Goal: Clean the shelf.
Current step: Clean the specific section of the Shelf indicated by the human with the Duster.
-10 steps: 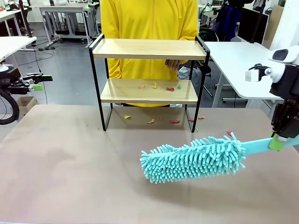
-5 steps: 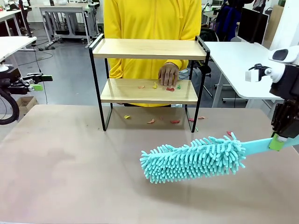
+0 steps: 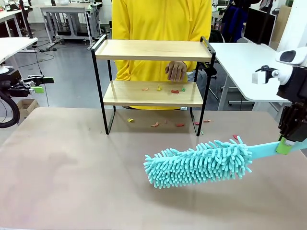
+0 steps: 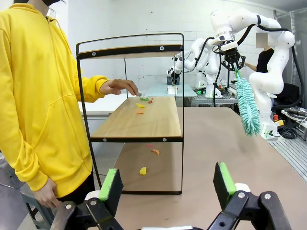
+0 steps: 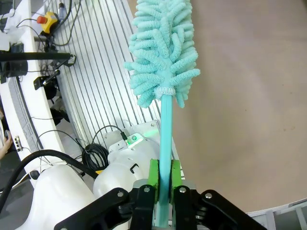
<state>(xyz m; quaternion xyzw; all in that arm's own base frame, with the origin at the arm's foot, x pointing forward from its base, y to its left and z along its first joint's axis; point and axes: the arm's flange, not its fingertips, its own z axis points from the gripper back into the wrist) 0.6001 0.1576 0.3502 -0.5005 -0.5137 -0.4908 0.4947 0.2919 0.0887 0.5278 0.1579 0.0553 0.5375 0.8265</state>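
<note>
The shelf [image 3: 152, 50] was seen upright at the far middle of the surface [image 3: 72, 167], just in front of a person [image 3: 160, 19] in a yellow top. Small coloured scraps [image 3: 174, 90] were noted on the lower board [image 3: 127, 96], toward its right half. More of them lay on the surface under and just in front of the shelf. The person's hand [image 3: 176, 71] was held between the two boards, above the scraps; contact with the lower board could not be told. The right tool [image 3: 286, 143] was seen at the right edge of the surface, clamped on the pale turquoise handle [image 3: 261, 151] of a fluffy turquoise duster [image 3: 199, 163]. In the right wrist view the handle was seen pinched between the green pads [image 5: 153, 173]. The duster head was held roughly level, pointing left, near the middle of the surface and well apart from the shelf; contact with the surface could not be told. The left tool [image 3: 34, 87] was seen raised off the left edge of the surface, jaws spread wide and empty. In the left wrist view it was seen facing the end of the shelf.
</note>
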